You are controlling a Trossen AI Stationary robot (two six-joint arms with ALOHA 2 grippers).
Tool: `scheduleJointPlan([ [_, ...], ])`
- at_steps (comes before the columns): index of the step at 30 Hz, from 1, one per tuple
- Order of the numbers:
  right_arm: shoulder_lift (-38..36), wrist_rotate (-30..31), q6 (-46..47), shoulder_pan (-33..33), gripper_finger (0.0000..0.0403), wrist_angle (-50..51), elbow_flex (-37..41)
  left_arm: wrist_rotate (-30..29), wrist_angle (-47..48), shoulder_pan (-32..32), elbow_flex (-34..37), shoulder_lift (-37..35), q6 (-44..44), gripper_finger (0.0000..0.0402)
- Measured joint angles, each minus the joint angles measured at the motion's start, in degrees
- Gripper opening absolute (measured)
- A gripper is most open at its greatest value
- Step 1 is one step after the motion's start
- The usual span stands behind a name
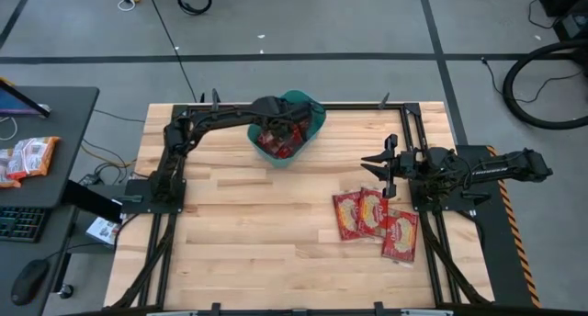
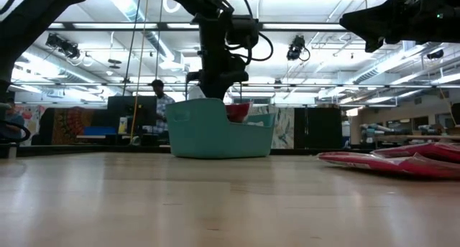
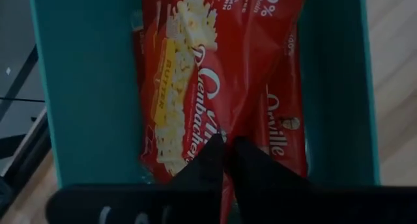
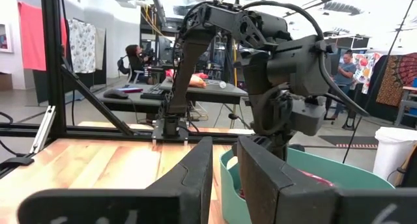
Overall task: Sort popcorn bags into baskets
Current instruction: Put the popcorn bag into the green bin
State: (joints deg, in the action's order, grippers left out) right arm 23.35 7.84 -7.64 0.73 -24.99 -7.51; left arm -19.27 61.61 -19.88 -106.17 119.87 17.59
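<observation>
Left gripper (image 3: 225, 149) hangs inside the smooth teal plastic tub (image 1: 310, 114) at the table's far edge, dark fingers pinched on a glossy, crinkled red popcorn bag (image 3: 215, 74). Three more flat red bags (image 1: 377, 222) lie overlapping near the right gripper (image 1: 378, 167), which hovers above them, fingers apart.

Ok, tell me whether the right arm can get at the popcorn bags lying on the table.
Probably yes. The right gripper hangs raised, jaws open, beside the three popcorn bags on the table. Nothing lies between them, and the left gripper is over the basket.
</observation>
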Motion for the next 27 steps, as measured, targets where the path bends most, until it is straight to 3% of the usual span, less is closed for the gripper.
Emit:
scheduleJointPlan([
  [12, 0.0, 0.0, 0.0, 0.0, 0.0078, 0.0, 0.0, -2.1, -0.4, 0.4, 0.0, 0.0, -3.6, 0.0138],
  [20, 0.0, 0.0, 0.0, 0.0, 0.0078, 0.0, 0.0, -9.3, -3.2, 3.5, -4.5, 0.1, -13.1, 0.0149],
  [22, 0.0, 0.0, 0.0, 0.0, 0.0078, 0.0, 0.0, -6.6, -6.8, 4.7, -5.1, 0.0, -18.5, 0.0146],
  [27, 0.0, 0.0, 0.0, 0.0, 0.0078, 0.0, 0.0, 8.4, -14.9, 9.0, -5.2, 0.2, -31.0, 0.0145],
])
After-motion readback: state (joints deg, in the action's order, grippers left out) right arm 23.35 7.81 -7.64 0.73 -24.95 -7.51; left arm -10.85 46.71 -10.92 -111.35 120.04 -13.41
